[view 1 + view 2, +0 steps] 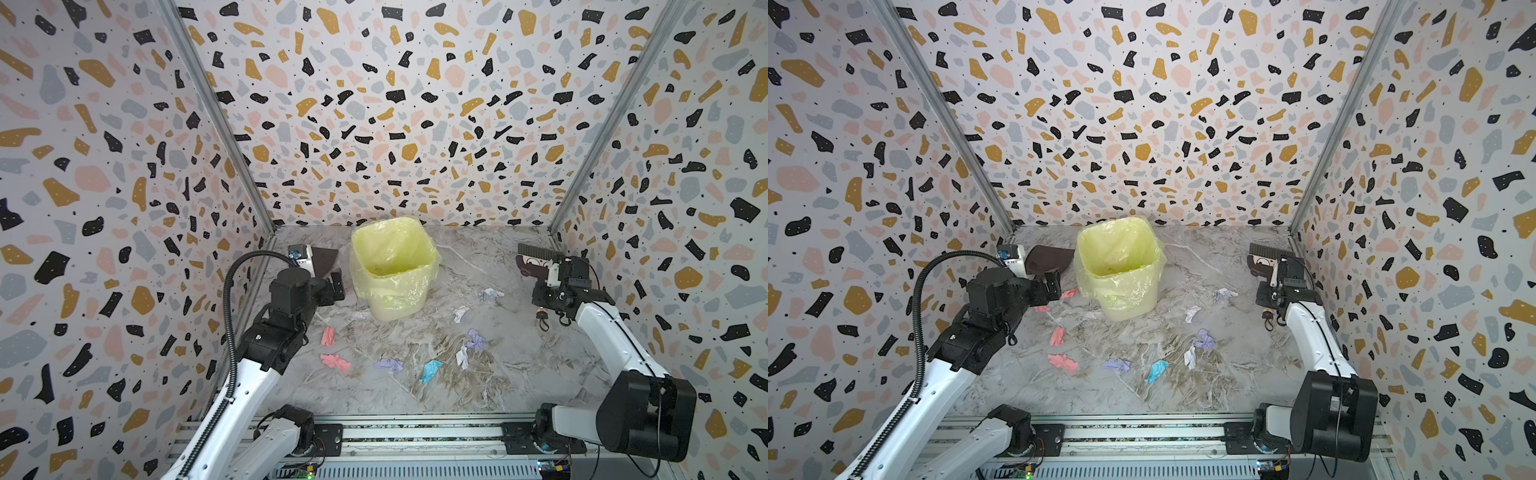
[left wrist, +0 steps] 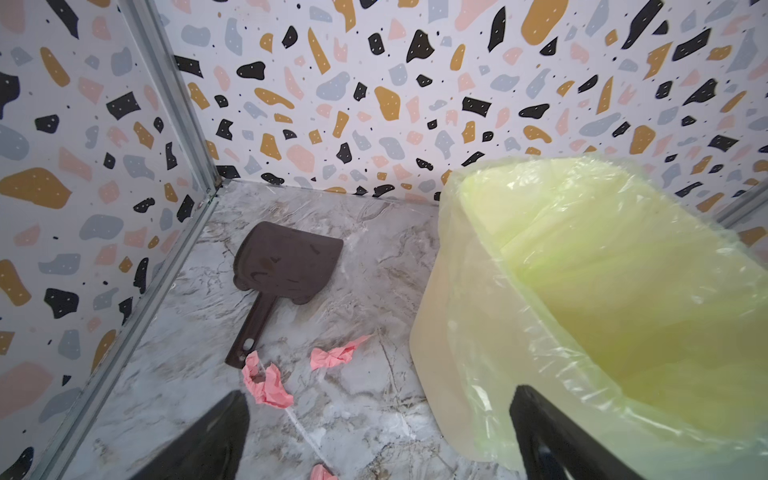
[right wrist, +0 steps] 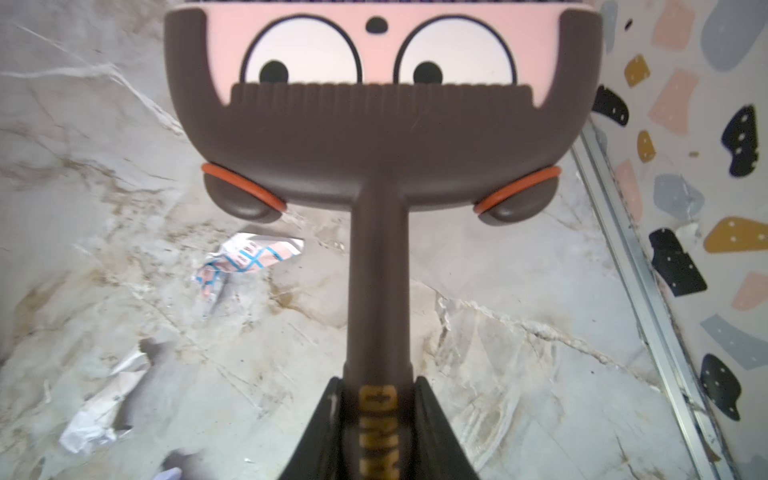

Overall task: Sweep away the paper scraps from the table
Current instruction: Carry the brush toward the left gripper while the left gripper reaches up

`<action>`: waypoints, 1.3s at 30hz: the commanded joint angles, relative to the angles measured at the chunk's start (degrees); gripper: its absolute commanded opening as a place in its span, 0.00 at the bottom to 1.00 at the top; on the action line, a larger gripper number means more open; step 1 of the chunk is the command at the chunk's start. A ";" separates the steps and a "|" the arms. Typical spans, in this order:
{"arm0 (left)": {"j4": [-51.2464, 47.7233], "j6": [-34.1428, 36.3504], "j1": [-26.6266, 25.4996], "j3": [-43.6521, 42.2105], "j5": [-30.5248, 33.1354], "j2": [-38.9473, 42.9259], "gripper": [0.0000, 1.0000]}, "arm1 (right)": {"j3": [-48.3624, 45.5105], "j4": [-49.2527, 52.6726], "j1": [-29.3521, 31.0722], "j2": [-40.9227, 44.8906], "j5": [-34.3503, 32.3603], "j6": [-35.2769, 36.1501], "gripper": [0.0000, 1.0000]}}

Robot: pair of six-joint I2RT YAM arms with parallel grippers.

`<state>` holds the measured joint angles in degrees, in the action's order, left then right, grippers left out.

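We see speckled walls (image 1: 374,104) on three sides of the table (image 1: 519,374), which is grey-white marble look w/ brown veins. The biggest item on it is the bin (image 1: 390,311), cream, w/ a yellow liner (image 1: 392,249) folded over its rim. It stands upright nr the back, a bit left of centre.

The left arm (image 1: 249,374) reaches in on the left side. We read the left gripper (image 2: 376,436) as wide open: fingers (image 2: 208,436) well apart and empty, hovering just beside the bin's left side. The right gripper (image 3: 376,415) is clamped on the handle of the brush (image 3: 374,124), a brown one w/ a cartoon face, nr the right wall, head toward the back.

The dustpan (image 2: 286,266), brown, lies flat in the back left corner, handle pointing toward the left gripper.

The paper scraps (image 1: 335,361) lie loose on the table:
- Two pink ones left of centre.
- A lilac scrap (image 1: 388,365) and a light blue scrap (image 1: 430,370) in the front middle.
- A white scrap (image 1: 462,355) and a second lilac bit (image 1: 475,340) close together, right of centre.
- Two more white bits (image 1: 460,313) btwn bin and brush.
- In the left wrist view, two further pink bits (image 2: 266,382) by the end of the pan handle; whether the nearer one touches it, we can't tell.
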<state>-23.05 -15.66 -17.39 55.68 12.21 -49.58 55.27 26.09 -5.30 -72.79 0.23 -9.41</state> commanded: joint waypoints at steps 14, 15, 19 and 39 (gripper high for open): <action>-2.58 -0.55 -2.45 20.25 -22.94 -10.34 1.00 | 15.14 -0.69 23.81 8.90 -2.45 -4.94 0.00; -2.20 -0.86 -2.73 21.20 -24.07 -11.02 1.00 | 16.43 -0.82 25.89 8.82 -3.18 -4.96 0.00; 0.58 -3.75 -3.28 23.95 -29.18 -13.41 1.00 | 21.46 -1.04 34.75 7.54 -7.21 -4.91 0.00; 16.23 -19.20 -3.40 26.78 -42.51 -17.69 0.97 | 36.42 -3.16 62.78 -1.30 -21.32 4.99 0.00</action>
<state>-11.42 -32.27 -20.43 80.66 -28.56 -66.57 88.49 25.82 55.64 -75.48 -17.85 -6.50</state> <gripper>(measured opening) 0.985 0.265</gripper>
